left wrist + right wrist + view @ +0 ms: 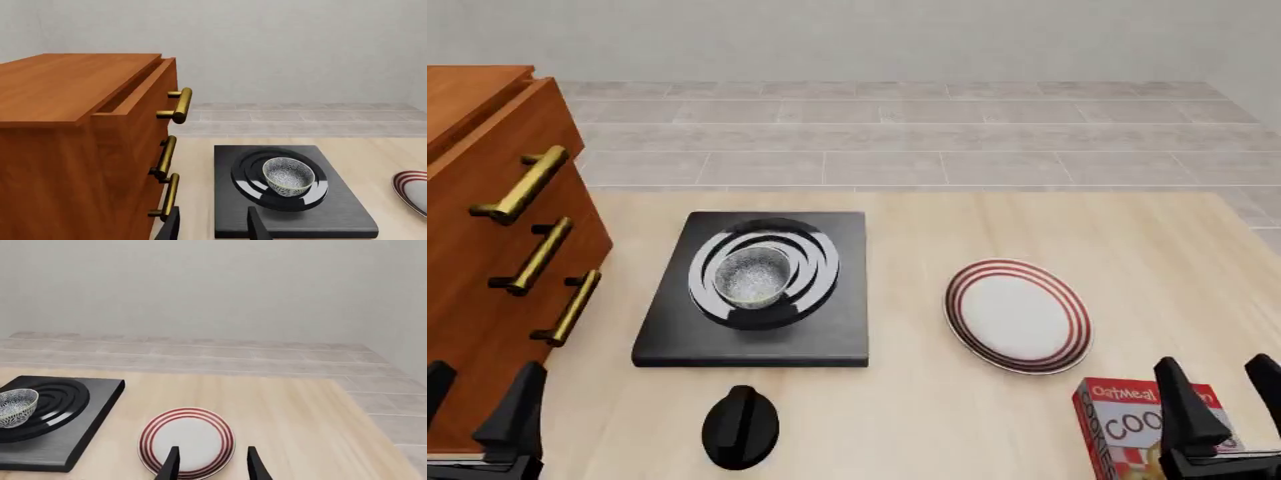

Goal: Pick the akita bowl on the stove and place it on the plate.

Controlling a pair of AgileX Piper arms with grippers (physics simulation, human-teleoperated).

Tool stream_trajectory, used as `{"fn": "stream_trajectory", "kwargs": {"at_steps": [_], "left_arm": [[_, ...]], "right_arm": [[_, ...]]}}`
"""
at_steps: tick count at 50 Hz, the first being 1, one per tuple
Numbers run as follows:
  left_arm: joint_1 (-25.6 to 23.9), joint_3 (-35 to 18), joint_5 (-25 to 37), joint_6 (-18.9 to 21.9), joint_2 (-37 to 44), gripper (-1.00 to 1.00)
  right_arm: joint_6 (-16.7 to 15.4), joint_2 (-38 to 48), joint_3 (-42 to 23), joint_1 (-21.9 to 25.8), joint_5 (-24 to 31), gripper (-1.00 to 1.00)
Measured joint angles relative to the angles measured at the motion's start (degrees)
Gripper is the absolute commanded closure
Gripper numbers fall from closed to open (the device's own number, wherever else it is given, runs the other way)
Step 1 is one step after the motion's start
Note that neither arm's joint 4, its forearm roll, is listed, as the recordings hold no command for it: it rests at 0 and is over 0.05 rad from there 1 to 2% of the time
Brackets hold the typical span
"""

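Observation:
The akita bowl [751, 277], small and speckled grey-white inside, sits upright in the middle of the burner rings on the black stove [827, 335]. To the stove's right lies the red-ringed white plate [1017, 315], with nothing on it. My left gripper [478, 400] hangs open at the near left, well short of the stove. At the near right my right gripper [1221, 400] is open too, nearer than the plate. In the left wrist view the bowl [288, 176] lies ahead of the open gripper [215, 227]. The right wrist view shows the plate [187, 437] just beyond the open gripper [212, 465].
A wooden drawer cabinet [481, 230] with brass handles stands along the left, close to my left gripper; its top drawer is slightly pulled out. A black round knob [741, 425] lies in front of the stove. An oatmeal cookie box [1128, 430] sits beside my right gripper.

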Motion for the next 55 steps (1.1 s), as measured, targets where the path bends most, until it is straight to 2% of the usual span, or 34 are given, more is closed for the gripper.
{"fn": "stream_trajectory", "kwargs": {"at_steps": [17, 37, 55], "left_arm": [[0.0, -0.01, 0.0, 0.0, 0.02, -1.0], [0.0, -0.01, -0.01, 0.0, 0.02, -1.0], [0.0, -0.01, -0.01, 0.0, 0.02, -1.0]], "right_arm": [[-0.65, 9.75, -9.11, 3.04, 0.53, -1.0], [-3.97, 27.42, -21.83, 4.89, 2.76, -1.0], [-2.43, 43.38, -37.32, 8.63, 9.7, -1.0]]}}
